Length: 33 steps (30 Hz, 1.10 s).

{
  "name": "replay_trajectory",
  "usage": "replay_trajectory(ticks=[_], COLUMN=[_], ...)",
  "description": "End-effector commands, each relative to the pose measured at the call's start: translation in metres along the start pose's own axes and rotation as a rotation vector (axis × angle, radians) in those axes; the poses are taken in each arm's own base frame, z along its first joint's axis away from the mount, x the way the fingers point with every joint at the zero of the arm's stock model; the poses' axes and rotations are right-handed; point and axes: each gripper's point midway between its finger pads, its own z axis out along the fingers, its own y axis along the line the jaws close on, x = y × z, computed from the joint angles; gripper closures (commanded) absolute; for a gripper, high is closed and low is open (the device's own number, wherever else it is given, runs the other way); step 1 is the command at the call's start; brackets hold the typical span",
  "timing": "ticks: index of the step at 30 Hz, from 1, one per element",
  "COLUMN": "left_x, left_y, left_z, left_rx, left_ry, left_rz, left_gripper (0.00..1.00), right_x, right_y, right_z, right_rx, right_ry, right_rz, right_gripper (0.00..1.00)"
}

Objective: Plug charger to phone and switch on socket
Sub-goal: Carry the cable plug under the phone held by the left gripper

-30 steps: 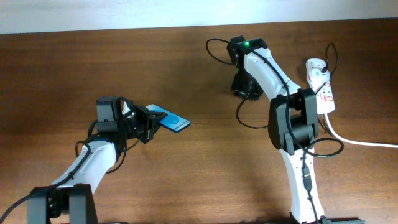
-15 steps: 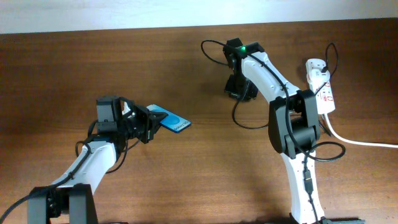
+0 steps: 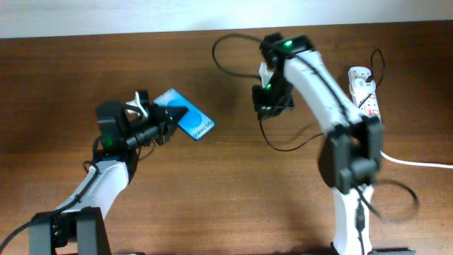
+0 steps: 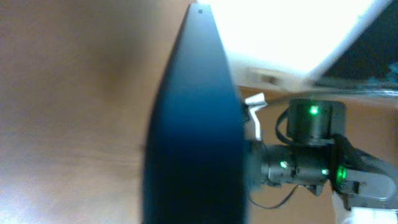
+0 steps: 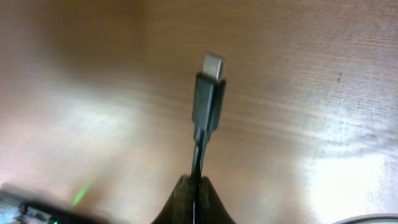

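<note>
Left gripper (image 3: 159, 125) clamps the phone (image 3: 188, 121), tilted, left of centre; right gripper (image 5: 194, 190) pinches the charger (image 5: 208, 93), plug tip free, apparently clear of the table (image 3: 226, 191).

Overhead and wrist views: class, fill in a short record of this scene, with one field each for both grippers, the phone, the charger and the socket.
left gripper: shut on the phone
right gripper: shut on the charger cable, behind the plug
phone: blue screen facing up, nothing plugged in
charger: plug tip bare, apart from the phone
socket: right side of table, white cord attached; switch state unreadable
</note>
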Motion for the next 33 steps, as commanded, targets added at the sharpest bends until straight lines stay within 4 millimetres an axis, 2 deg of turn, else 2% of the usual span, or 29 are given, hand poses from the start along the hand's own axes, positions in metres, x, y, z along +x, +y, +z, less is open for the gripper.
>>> replay_trajectory(ticks=[1, 4, 7, 10, 12, 14, 16, 19, 20, 22, 24, 28, 31, 33], left_x=[0.006, 0.009, 0.009, 0.006, 0.020, 0.034, 0.042, 0.046, 0.050, 0.053, 0.052, 0.052, 0.052, 0.052], left_y=[-0.041, -0.047, -0.067, -0.090, -0.107, -0.118, -0.121, -0.114, -0.105, -0.100, -0.103, -0.109, -0.109, -0.109], left_z=[-0.013, -0.016, -0.015, -0.006, 0.004, 0.013, 0.022, 0.032, 0.040, 0.046, 0.046, 0.044, 0.045, 0.044], left_rx=[0.158, 0.181, 0.245, 0.284, 0.315, 0.334, 0.344, 0.332, 0.320, 0.325, 0.343, 0.344, 0.324, 0.314], left_ry=[0.092, 0.137, 0.184, 0.215, 0.307, 0.390, 0.443, 0.489, 0.518, 0.534, 0.526, 0.533, 0.541, 0.546], left_rz=[0.169, 0.178, 0.268, 0.336, 0.350, 0.353, 0.357, 0.311, 0.280, 0.287, 0.324, 0.293, 0.220, 0.186], left_gripper=[1.00, 1.00, 1.00, 1.00, 1.00, 1.00, 1.00, 1.00, 1.00, 1.00, 1.00, 1.00, 1.00, 1.00], right_x=[0.052, 0.104, 0.126, 0.148, 0.153, 0.161, 0.175, 0.183, 0.192, 0.192, 0.181, 0.152, 0.139, 0.134], right_y=[0.059, 0.081, 0.082, 0.094, 0.098, 0.109, 0.121, 0.106, 0.110, 0.116, 0.124, 0.134, 0.141, 0.136], right_z=[-0.093, -0.131, -0.141, -0.132, -0.100, -0.086, -0.078, -0.075, -0.084, -0.096, -0.101, -0.085, -0.087, -0.085], right_rx=[-0.214, -0.330, -0.346, -0.475, -0.484, -0.482, -0.438, -0.261, -0.258, -0.278, -0.306, -0.347, -0.369, -0.342], right_ry=[-0.132, -0.141, -0.158, -0.113, -0.033, 0.006, 0.030, 0.020, -0.011, -0.083, -0.151, -0.223, -0.272, -0.279], right_rz=[-0.303, -0.483, -0.510, -0.565, -0.533, -0.563, -0.609, -0.535, -0.556, -0.554, -0.530, -0.466, -0.426, -0.356], right_gripper=[0.96, 0.96, 0.96, 0.96, 0.95, 0.95, 0.96, 0.96, 0.95, 0.95, 0.95, 0.95, 0.96, 0.96])
